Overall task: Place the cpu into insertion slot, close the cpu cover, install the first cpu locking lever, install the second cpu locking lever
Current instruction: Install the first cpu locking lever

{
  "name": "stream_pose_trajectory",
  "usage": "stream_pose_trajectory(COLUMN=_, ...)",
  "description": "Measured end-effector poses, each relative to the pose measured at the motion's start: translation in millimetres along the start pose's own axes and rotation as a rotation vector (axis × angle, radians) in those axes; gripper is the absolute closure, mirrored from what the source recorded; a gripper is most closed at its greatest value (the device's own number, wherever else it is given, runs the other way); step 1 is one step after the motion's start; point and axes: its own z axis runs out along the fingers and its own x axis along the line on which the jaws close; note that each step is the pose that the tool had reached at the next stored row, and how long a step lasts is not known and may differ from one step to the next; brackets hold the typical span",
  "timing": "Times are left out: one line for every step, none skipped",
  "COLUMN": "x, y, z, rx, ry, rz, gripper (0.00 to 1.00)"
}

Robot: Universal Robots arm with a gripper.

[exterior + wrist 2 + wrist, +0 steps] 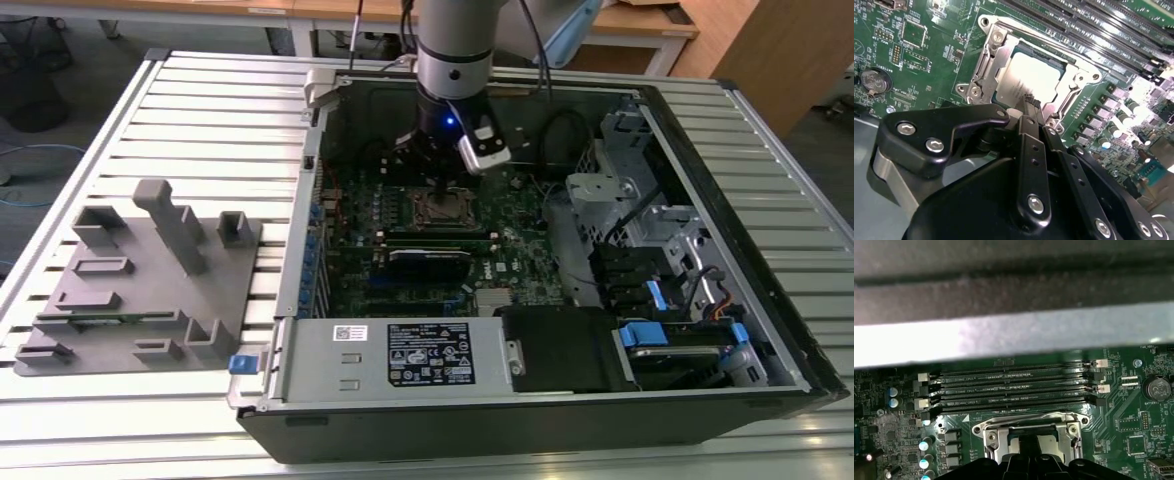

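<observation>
We see the gripper [1029, 102] low inside the open computer case [747, 120], its fingers drawn narrow together with nothing between them, tip resting at the near edge of the cpu [1031, 77]. The cpu lies just ahead of the fingertips, seated flat in the insertion slot [1004, 92]. The cpu cover [985, 70] frames the chip and looks lowered over it. We judge placing and closing done; whether either locking lever is latched, we cannot tell.

An open computer case [747, 330] lies on the slatted tabletop [200, 110]; a grey fixture block [140, 290] sits beside it, toward the exterior view's left.
</observation>
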Motion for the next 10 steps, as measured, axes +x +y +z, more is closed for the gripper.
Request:
stream_pose_trajectory(x=-0.2, y=-0.7, z=0.0, rx=-0.0001, ry=-0.0003, rz=-0.002, gripper=0.89)
stream_pose_trajectory(x=-0.3, y=-1.7, z=0.0, rx=-0.0002, ry=-0.0005, rz=-0.003, gripper=0.89)
stream_pose_trajectory(x=-0.4, y=-2.9, z=0.0, rx=-0.0002, ry=-0.0006, rz=-0.004, gripper=0.89)
stream_pose_trajectory(x=-0.6, y=-4.2, z=-0.1, rx=-0.0002, ry=-0.0007, rz=-0.005, gripper=0.89)
stream_pose_trajectory(x=-0.7, y=-5.6, z=-0.1, rx=-0.0002, ry=-0.0007, rz=-0.006, gripper=0.89)
stream_pose_trajectory(x=-0.9, y=-7.3, z=-0.2, rx=-0.0002, ry=-0.0007, rz=-0.007, gripper=0.89)
stream_pose_trajectory(x=-1.0, y=-8.9, z=-0.2, rx=-0.0003, ry=-0.0008, rz=-0.007, gripper=0.89)
stream_pose_trajectory(x=-1.1, y=-10.1, z=-0.2, rx=-0.0004, ry=-0.0008, rz=-0.008, gripper=0.89)
stream_pose_trajectory(x=-1.2, y=-10.8, z=-0.2, rx=-0.0005, ry=-0.0008, rz=-0.008, gripper=0.89)
stream_pose_trajectory(x=-1.6, y=-11.2, z=-0.2, rx=-0.0004, ry=-0.0007, rz=-0.009, gripper=0.89)
